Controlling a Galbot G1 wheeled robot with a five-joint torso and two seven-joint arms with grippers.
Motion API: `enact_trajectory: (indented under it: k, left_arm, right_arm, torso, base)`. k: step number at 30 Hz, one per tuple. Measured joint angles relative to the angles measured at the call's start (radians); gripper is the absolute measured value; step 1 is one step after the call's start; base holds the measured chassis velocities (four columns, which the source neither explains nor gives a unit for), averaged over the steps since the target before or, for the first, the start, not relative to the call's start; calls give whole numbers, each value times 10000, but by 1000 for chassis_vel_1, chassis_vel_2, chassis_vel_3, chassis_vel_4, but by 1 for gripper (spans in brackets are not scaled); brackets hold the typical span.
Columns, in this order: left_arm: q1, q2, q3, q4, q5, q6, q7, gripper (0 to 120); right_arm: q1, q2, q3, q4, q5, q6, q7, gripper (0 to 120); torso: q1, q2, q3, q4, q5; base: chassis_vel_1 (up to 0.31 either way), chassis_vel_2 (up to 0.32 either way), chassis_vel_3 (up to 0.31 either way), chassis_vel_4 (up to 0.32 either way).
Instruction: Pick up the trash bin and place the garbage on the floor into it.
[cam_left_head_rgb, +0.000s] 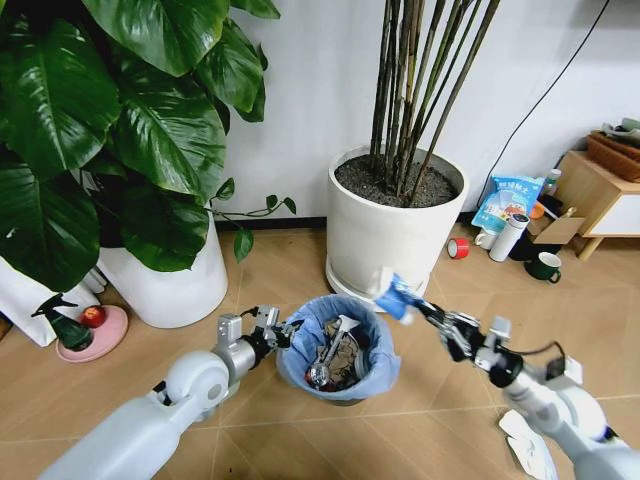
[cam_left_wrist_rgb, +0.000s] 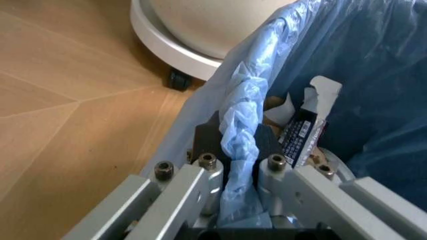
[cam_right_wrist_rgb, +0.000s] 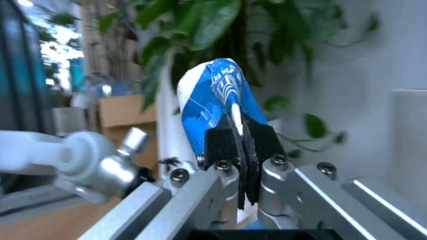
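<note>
The trash bin (cam_left_head_rgb: 338, 380) stands low on the floor between my arms, its light-blue bag (cam_left_head_rgb: 300, 345) folded over the rim. My left gripper (cam_left_head_rgb: 281, 331) is shut on the bin's left rim, pinching the bag (cam_left_wrist_rgb: 241, 150) between its pads. Inside the bin lies garbage (cam_left_head_rgb: 338, 352): paper wads and a printed carton scrap (cam_left_wrist_rgb: 301, 131). My right gripper (cam_left_head_rgb: 412, 304) is shut on a blue-white packet (cam_left_head_rgb: 396, 297), holding it above the bin's right rim. In the right wrist view the packet (cam_right_wrist_rgb: 215, 102) sticks out from between the pads.
A white pot (cam_left_head_rgb: 395, 225) with thin stems stands just behind the bin, and another white pot (cam_left_head_rgb: 170, 270) with big leaves to the left. A green spray bottle (cam_left_head_rgb: 60, 322) sits on a pink dish. A red tape roll (cam_left_head_rgb: 458, 247), a mug (cam_left_head_rgb: 545, 266) and a wooden cabinet (cam_left_head_rgb: 595, 190) are at the right.
</note>
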Motion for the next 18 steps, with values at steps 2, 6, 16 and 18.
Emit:
enact_trajectory:
  k: [2,6,16,18]
  left_arm:
    - [-54,-53,76,1,-12,22,-16,1]
    - [-157,-134,150,-53,-60,62,-84,1]
    - [-122,-73,46,-195,-81,137,-218,1]
    - [-109,-86,22,-256,-103,161,-267,1]
  right_arm:
    - [358,-71,-613,-58,8,-9,-19,0]
    - [846,-87,-1354,-354,-34,-12,-10,0]
    - [1063,-234,-1492,-1232,-915,-361,-38,20]
    - [1061,-228,-1460,-1320,-984,-378,28,30]
  torso:
    - [0,0,0,-1,-1]
    - [0,0,0,-2,1]
    - [0,0,-1,-3,0]
    - [0,0,-1,-3,0]
  base:
    - [0,0,0,0]
    - [0,0,0,0]
    - [0,0,0,0]
    - [0,0,0,0]
